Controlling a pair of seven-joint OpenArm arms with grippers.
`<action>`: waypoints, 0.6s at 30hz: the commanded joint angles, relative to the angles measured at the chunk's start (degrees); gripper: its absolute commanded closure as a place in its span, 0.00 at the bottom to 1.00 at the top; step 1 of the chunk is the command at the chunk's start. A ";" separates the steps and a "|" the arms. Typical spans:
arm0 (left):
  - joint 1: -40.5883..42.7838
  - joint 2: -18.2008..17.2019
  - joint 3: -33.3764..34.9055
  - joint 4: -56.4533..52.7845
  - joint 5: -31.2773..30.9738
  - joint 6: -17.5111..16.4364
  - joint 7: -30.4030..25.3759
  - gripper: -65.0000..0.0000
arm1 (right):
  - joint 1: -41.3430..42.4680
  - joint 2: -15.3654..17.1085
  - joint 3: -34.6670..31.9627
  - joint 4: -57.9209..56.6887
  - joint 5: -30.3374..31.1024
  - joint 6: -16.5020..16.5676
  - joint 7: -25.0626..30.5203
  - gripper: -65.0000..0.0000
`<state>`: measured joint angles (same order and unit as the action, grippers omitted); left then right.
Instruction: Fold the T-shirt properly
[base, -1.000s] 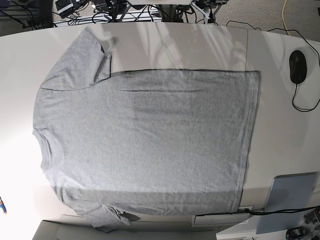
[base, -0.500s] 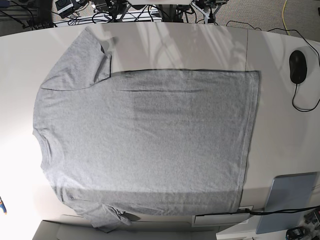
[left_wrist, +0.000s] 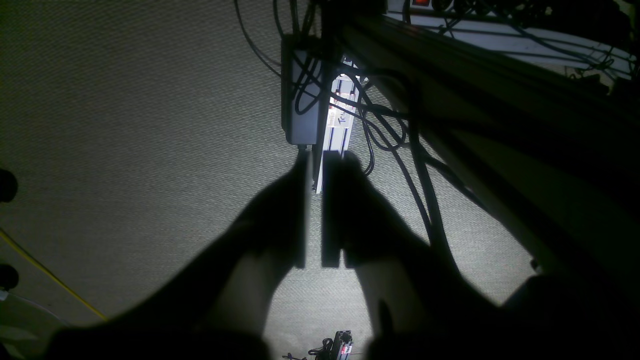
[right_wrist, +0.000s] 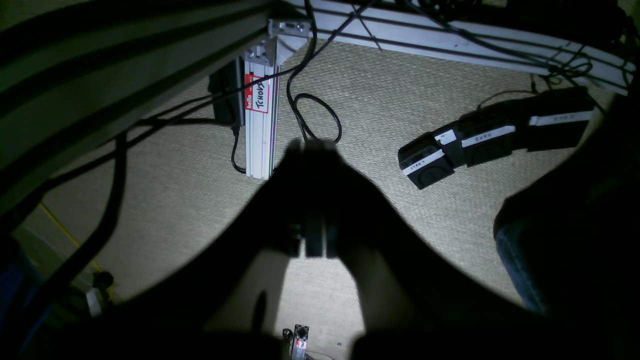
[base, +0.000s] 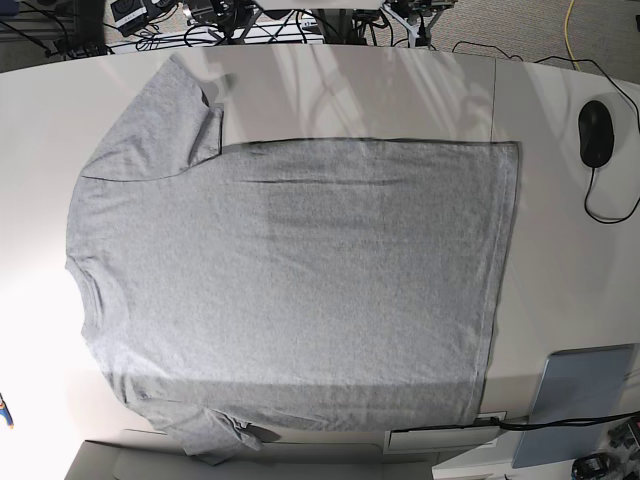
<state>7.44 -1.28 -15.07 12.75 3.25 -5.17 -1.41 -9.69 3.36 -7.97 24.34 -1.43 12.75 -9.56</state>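
Nothing has shifted since the earlier frames: you see the T-shirt (base: 290, 280) lying in the same place, spread flat on the white table (base: 560, 260) with its plain grey side up. Its collar end points toward the base view's left, its hem toward the right. One sleeve lies out flat at the top left, and the other is bunched at the table's near edge, bottom left. A black mouse (base: 596, 133) sits well apart from the shirt at the right, its cable looping on the table, and a grey pad (base: 580, 400) lies at the lower right corner.

You will find neither arm over the table in the base view. Both wrist cameras look at grey carpet (left_wrist: 125, 125) and tangled black cables (left_wrist: 395, 130) beside an aluminium frame post (right_wrist: 260, 125).

Your left pincer (left_wrist: 315, 165) shows as a dark silhouette with its fingers nearly together; only a narrow strip of light runs between them, and nothing is held. Your right pincer (right_wrist: 312, 147) is closed tight, with no gap at the tips, and it grips nothing. Neither touches the shirt.
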 joint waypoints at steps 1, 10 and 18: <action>0.20 0.04 -0.07 0.11 0.04 -0.42 0.00 0.90 | -0.15 0.31 0.13 0.31 0.35 0.28 0.31 1.00; 3.76 -2.89 -0.07 3.96 0.22 -8.83 0.90 0.90 | -2.21 1.68 0.15 0.31 0.35 0.28 -0.11 1.00; 13.25 -3.48 -0.07 16.52 -3.41 -12.81 4.66 0.90 | -6.32 2.78 0.13 0.81 0.33 0.28 0.09 1.00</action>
<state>20.12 -4.47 -15.11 29.21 -0.25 -17.69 3.66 -15.38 5.56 -7.88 25.04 -1.34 12.93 -9.34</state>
